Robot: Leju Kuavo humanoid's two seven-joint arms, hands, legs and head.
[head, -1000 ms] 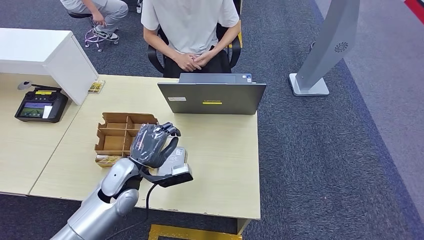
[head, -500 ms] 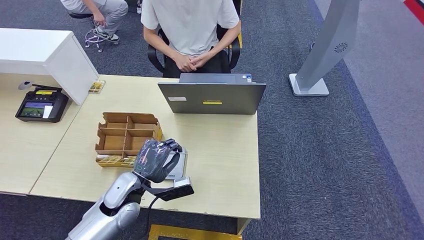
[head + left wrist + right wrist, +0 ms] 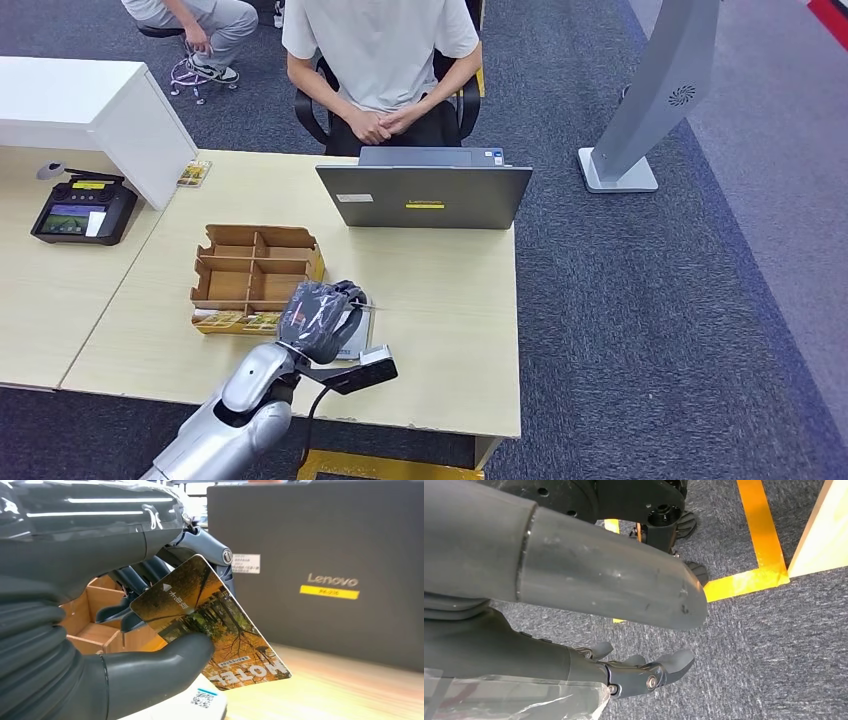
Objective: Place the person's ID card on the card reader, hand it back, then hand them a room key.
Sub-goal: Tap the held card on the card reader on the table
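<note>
My left hand (image 3: 318, 318) hovers low over the near middle of the desk. It pinches an orange card (image 3: 215, 625) between thumb and fingers; the card is printed with autumn trees and the word HOTEL. The card tilts over a white card reader (image 3: 200, 700) with a QR label, which peeks out beneath the hand (image 3: 358, 338). I cannot tell whether card and reader touch. My right hand (image 3: 644, 672) hangs beside the desk above the carpet and holds nothing, its fingers loosely extended. A person (image 3: 380, 50) sits behind the laptop with hands clasped.
A divided cardboard box (image 3: 250, 268) with cards in its front slot stands just left of my hand. An open dark Lenovo laptop (image 3: 425, 195) stands at the far desk edge. A black terminal (image 3: 82, 210) and a white box (image 3: 90, 110) lie left. A grey stand (image 3: 650, 100) rises on the carpet at right.
My left hand has come down to just over the card reader, still holding the card.
</note>
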